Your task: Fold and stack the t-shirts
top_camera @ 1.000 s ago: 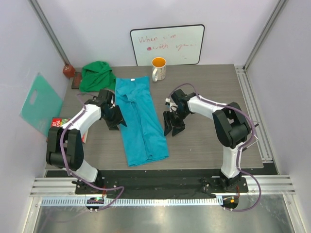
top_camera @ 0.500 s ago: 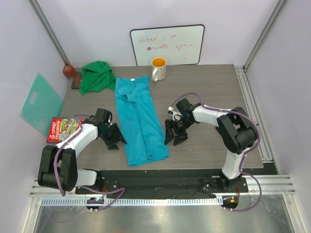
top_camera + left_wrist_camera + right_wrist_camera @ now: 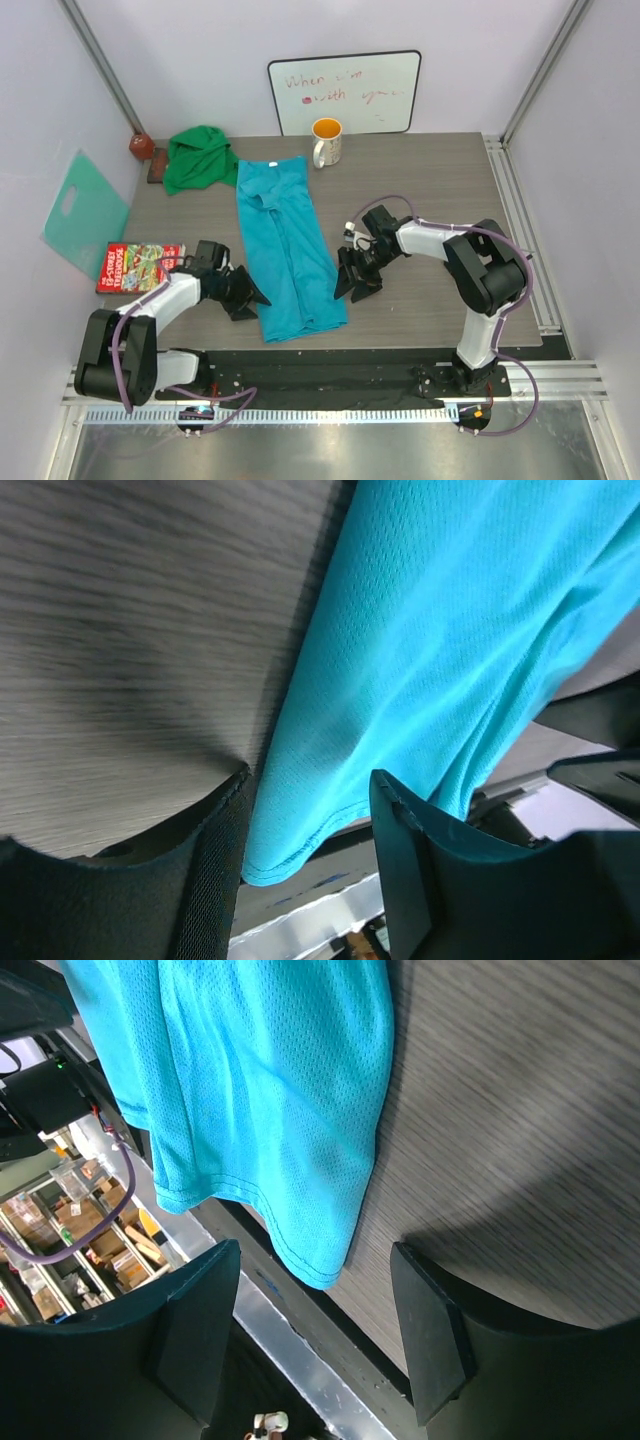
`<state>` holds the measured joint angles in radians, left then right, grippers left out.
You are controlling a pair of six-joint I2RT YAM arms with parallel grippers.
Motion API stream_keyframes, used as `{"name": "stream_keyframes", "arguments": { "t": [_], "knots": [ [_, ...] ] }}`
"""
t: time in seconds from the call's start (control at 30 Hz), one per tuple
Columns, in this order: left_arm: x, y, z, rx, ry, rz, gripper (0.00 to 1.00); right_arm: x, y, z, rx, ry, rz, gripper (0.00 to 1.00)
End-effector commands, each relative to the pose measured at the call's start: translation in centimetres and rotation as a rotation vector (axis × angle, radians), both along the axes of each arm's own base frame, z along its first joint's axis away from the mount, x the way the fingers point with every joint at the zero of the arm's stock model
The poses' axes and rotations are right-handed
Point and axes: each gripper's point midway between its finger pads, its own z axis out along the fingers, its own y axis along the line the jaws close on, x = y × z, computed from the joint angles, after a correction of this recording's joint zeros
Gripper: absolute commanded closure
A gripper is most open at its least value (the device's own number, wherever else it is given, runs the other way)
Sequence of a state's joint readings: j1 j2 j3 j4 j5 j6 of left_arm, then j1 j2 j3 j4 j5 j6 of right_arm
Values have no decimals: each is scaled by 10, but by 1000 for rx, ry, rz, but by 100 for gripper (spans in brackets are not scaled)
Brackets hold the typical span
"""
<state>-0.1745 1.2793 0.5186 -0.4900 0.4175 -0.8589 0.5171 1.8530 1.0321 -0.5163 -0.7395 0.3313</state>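
The turquoise t-shirt (image 3: pixel 288 250) lies folded into a long strip down the middle of the table, collar end at the back. The green t-shirt (image 3: pixel 198 156) is bunched up at the back left. My left gripper (image 3: pixel 252 298) is low beside the strip's near left edge, open. In the left wrist view the shirt's hem corner (image 3: pixel 300 820) shows between the left gripper's (image 3: pixel 310 776) fingers. My right gripper (image 3: pixel 346 284) stands open at the near right edge. In the right wrist view the right hem corner (image 3: pixel 318 1260) hangs between the right gripper's (image 3: pixel 315 1250) fingers.
An orange-lined mug (image 3: pixel 326 142) stands behind the shirt, in front of a whiteboard (image 3: pixel 345 92). A board-game box (image 3: pixel 139 266) lies near my left arm. A mint plastic sheet (image 3: pixel 85 212) leans on the left wall. The table's near edge (image 3: pixel 300 348) is just below the hem.
My left gripper has slid along the shirt's left edge toward the near end. My right gripper has shifted slightly nearer and opened wider. The shirts have not moved.
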Motion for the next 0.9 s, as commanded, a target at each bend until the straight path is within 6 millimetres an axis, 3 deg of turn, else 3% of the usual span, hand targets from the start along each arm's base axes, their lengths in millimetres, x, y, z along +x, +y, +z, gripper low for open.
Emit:
{"name": "stream_keyframes", "arguments": {
  "t": [0.0,0.53,0.7,0.87],
  "knots": [
    [-19,6,-23,18,46,56,47,-5,-13,-35,-90,-2,1,32],
    [-39,5,-47,-2,103,74,49,-28,7,-52,-50,111,34,35],
    [-40,4,-44,-7,77,77,50,-36,14,-55,-56,117,78,36],
    [-44,0,-42,-20,70,68,54,-38,17,-57,-57,127,85,43]
  ]
}}
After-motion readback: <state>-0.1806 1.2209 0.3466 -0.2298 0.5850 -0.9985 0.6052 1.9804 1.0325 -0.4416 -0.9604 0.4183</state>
